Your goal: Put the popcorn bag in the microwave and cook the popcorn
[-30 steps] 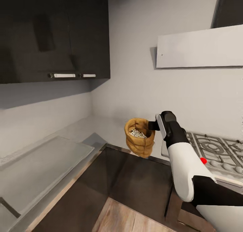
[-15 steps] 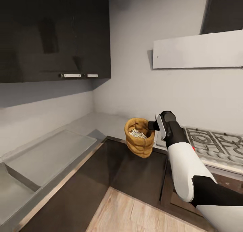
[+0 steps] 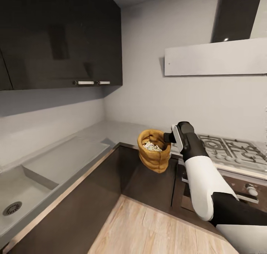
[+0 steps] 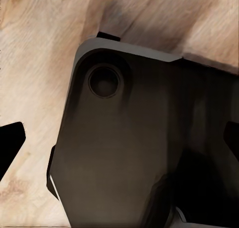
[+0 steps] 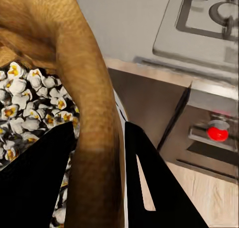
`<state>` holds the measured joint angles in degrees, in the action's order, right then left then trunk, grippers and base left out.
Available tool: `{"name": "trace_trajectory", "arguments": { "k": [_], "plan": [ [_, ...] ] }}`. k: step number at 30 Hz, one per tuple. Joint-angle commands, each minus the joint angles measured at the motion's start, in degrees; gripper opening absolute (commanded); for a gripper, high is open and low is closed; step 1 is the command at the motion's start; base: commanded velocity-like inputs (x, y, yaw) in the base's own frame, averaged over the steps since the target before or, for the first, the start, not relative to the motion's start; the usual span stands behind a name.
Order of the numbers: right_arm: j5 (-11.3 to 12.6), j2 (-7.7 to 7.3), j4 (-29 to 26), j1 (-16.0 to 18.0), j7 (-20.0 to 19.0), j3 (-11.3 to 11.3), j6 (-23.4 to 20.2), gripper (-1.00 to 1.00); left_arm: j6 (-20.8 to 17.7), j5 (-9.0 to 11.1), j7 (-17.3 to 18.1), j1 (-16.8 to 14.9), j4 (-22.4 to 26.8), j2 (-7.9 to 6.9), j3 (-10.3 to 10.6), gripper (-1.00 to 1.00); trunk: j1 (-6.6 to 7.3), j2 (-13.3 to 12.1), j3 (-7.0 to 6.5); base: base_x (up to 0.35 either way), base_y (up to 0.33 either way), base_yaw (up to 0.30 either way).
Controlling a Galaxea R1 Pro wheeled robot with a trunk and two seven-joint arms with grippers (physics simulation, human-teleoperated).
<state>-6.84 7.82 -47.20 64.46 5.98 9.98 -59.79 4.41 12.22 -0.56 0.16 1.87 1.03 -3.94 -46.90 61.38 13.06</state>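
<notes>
While the view has moved back to reveal a sink [image 3: 13,208], the popcorn bag [image 3: 153,155] is kept pinched by the right tool [image 3: 167,137] at its rim, microwave yet unreached; left tool's state cannot be told.

wrinkled popcorn bag [image 3: 154,151] (cloth-like), matte countertop [image 3: 63,158]

I see the grey countertop [image 3: 111,130] running in an L along both walls over dark cabinets [image 3: 78,209]. A sink [image 3: 18,194] with a round drain [image 3: 12,208] is recessed into it, and a gas hob [image 3: 233,150] sits on it.
</notes>
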Motion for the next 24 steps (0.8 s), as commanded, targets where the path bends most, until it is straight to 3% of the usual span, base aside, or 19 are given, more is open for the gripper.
{"name": "trace_trajectory", "arguments": {
  "k": [1,7,11,13,19,24],
  "plan": [
    [-0.3,-0.17,0.0,0.0,-0.3,0.2,-0.2,-1.00,0.1,0.0,-0.1,0.0,0.1,0.02,-0.4,1.00,0.03,0.1,0.07,-0.345,0.000,0.000],
    [-0.1,-3.19,3.9,0.0,-0.3,0.3,-0.2,-1.00,0.1,0.0,-0.1,0.0,0.1,0.02,-0.4,1.00,0.03,0.1,0.07,-0.223,0.000,0.000],
    [-0.2,-3.93,12.0,0.0,-0.2,1.0,-0.2,-1.00,0.1,0.0,-0.1,0.0,0.2,0.02,-0.4,1.00,0.03,0.1,0.07,-0.008,0.000,0.000],
    [-0.1,-5.20,17.1,0.0,-0.3,1.1,-0.2,-1.00,0.1,0.0,-0.1,0.0,0.2,0.02,-0.4,1.00,0.03,0.1,0.07,0.000,0.000,0.000],
    [-0.1,-7.29,25.7,0.0,-0.2,1.2,-0.2,-1.00,0.1,0.0,-0.1,0.0,0.1,0.02,-0.4,1.00,0.03,0.1,0.07,0.000,0.000,0.000],
    [0.0,-8.51,32.1,0.0,-1.2,1.2,6.3,-1.00,0.1,0.0,-0.1,0.0,0.1,0.02,-0.4,1.00,0.03,0.1,0.07,0.000,0.000,0.000]
  ]
}}
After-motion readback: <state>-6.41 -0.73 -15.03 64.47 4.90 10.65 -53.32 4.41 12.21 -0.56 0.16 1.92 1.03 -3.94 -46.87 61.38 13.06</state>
